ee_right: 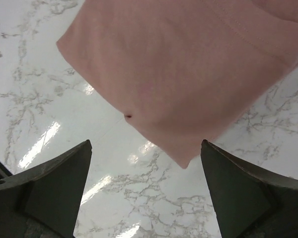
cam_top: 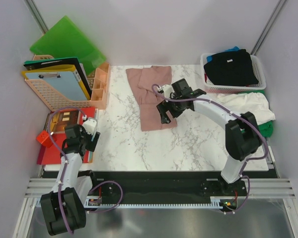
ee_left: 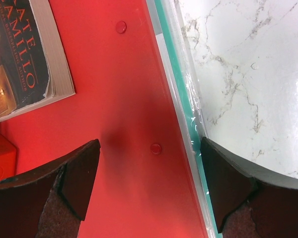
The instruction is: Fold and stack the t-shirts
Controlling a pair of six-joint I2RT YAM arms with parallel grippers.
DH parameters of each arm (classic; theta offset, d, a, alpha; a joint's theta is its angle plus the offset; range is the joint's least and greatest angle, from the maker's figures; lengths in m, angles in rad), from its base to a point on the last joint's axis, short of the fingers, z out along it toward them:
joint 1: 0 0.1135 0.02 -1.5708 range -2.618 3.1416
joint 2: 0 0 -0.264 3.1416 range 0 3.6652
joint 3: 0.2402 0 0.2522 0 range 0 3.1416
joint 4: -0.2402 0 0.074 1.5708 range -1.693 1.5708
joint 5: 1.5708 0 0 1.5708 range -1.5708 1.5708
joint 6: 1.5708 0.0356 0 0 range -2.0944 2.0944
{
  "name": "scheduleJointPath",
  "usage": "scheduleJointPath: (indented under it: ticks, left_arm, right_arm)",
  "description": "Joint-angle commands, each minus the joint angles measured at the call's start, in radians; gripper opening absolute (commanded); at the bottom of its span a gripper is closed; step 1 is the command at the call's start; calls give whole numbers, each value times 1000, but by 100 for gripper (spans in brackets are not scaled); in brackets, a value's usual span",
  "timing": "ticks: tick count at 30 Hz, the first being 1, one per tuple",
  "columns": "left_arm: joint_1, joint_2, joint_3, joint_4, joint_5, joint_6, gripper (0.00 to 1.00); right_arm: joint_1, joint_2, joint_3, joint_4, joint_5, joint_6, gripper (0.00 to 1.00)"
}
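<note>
Right arm reaches from its base at the near right edge, elbow bent high on the right, forearm running left and away across the white marble-pattern counter (cam_top: 198,144). The right gripper (ee_right: 146,148) points down at the near edge of the dusty pink soft cloth t-shirt (cam_top: 150,96). Its jaws are spread wide with nothing between them. In the wrist view the shirt's near corner lies flat on the counter, between the two dark fingers (ee_right: 54,183).

The pink shirt lies folded into a long panel at the centre-back of the counter.

Left arm is tucked close to its base, wrist turned down. The left gripper (ee_left: 149,148) is also spread wide and holds nothing. It hangs over the flat red plastic folder (ee_left: 124,99) at the counter's left edge, near a paperback book (ee_left: 20,54).

A black cloth t-shirt (cam_top: 233,67) is heaped in the white plastic basket (cam_top: 208,88) at the back right. A crumpled white cloth t-shirt (cam_top: 248,103) sits just in front of the basket, with green cloth (cam_top: 266,129) beside it.
</note>
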Motion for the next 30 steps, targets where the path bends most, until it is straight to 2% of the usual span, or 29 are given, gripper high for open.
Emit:
scheduleJointPath:
  ticks: [1,7,14,20,25,30]
  left_arm:
    - [0,4,-14,-38,-10,-3,89]
    - [1,-2,-14,-46,-17,-5,89]
    - [3,11,-11,-44,-12,-5,89]
    - [1,10,-13,-43,-18,-6,89]
    - [1,14,-16,-37,-15,-6,89]
    - [1,34,-10,-35,-14,-8,89]
  right_arm:
    - [8,120,86,23,110,39,98]
    - [6,295,291,25,126,76,98]
    - [12,372,419,7,112,100,98]
    - [14,398,416,-3,127,96,98]
    - [32,317,314,36,130,97,98]
    - [40,329,241,59,175,90,98]
